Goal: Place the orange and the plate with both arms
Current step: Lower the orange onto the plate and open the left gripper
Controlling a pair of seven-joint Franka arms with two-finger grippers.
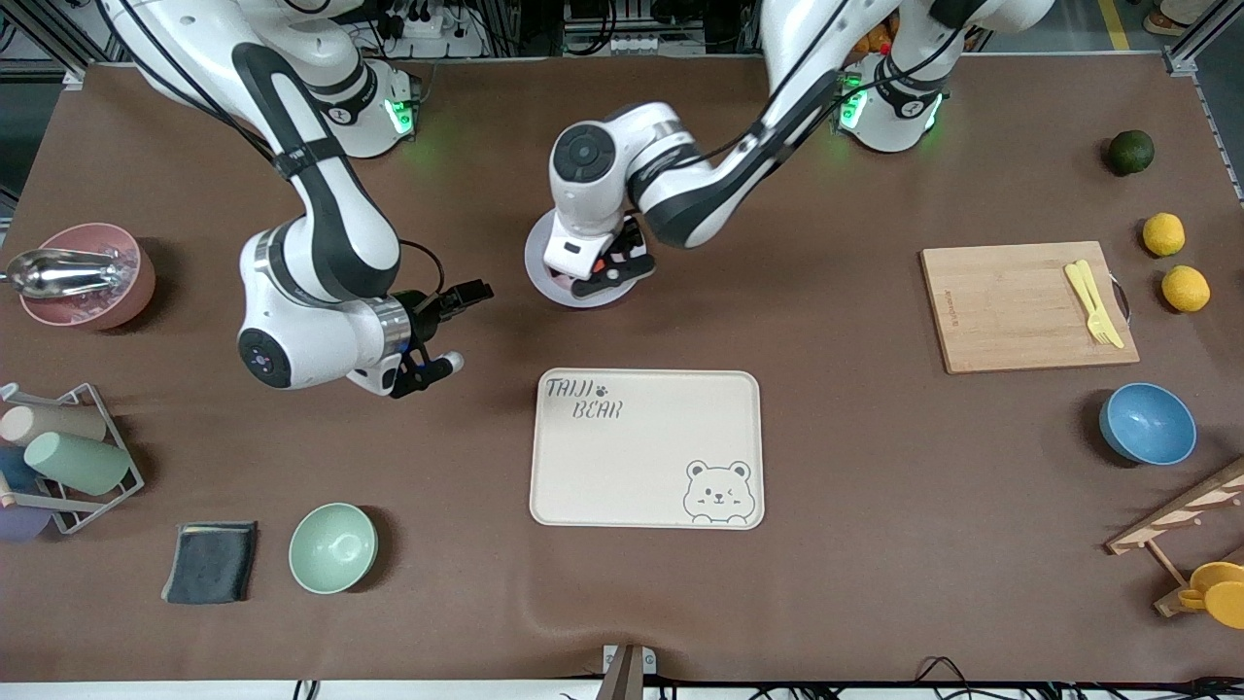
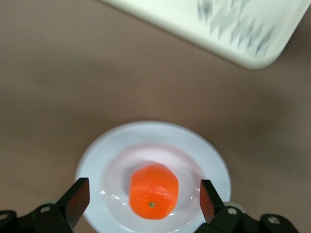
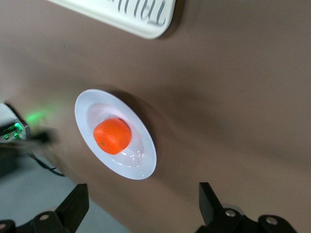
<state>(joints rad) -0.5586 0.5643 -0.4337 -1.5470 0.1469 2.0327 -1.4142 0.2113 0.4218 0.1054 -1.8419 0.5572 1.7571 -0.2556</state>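
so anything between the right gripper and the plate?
Nothing visible. The right gripper is open over bare table; the plate holds the orange, with the open left gripper directly above them.

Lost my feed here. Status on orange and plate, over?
Left end effector open over the plate. Orange resting on it, released. Right end effector open, waiting beside the plate. Nothing in the way.

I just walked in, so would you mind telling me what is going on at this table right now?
The small reddish-orange orange lies on the round pale lavender-white plate, which sits on the brown table farther from the front camera than the cream rectangular bear tray. The left gripper hangs over the plate, fingers open on either side of the fruit without touching it. The right gripper waits open over bare table, toward the right arm's end.
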